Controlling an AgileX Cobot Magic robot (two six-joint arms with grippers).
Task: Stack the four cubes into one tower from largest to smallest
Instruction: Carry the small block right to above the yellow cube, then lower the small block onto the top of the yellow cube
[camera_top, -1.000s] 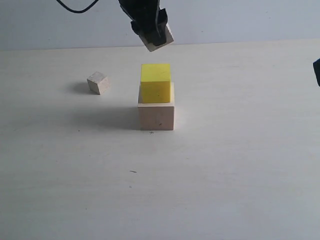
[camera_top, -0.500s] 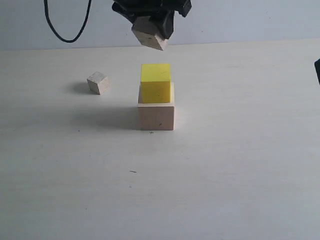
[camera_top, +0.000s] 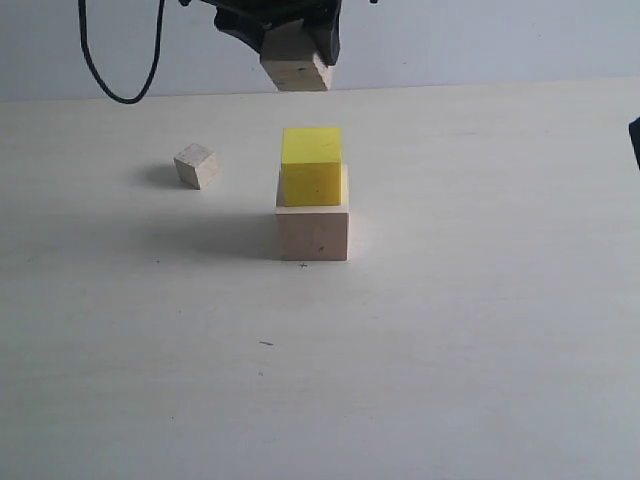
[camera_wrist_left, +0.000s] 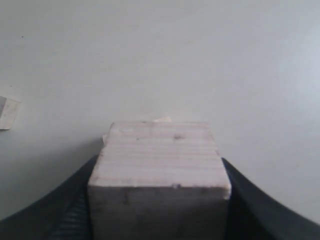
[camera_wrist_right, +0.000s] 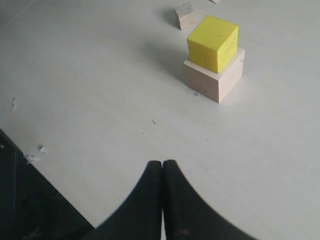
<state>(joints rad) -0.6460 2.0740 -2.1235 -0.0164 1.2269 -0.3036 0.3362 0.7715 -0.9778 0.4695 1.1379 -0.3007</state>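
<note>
Grained cube (camera_top: 296, 70) held up above the yellow cube (camera_top: 311, 165)
My left tool (camera_top: 290, 40) clamps it; high enough, I judge, to clear the stack

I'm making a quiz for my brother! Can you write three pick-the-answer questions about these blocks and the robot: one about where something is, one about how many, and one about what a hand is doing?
1. Where is the yellow cube?
A) on top of the big pale cube
B) beside the pale cube
C) in a hand

2. How many cubes are there?
A) two
B) three
C) four

3. The right hand is:
A) shut and empty
B) wide open
C) holding a cube

Answers:
1 A, it sits on top of the pale cube.
2 C, those two, the tiny cube on the table, and the grained cube held up by the left hand.
3 A, it is closed with nothing in it.
</note>
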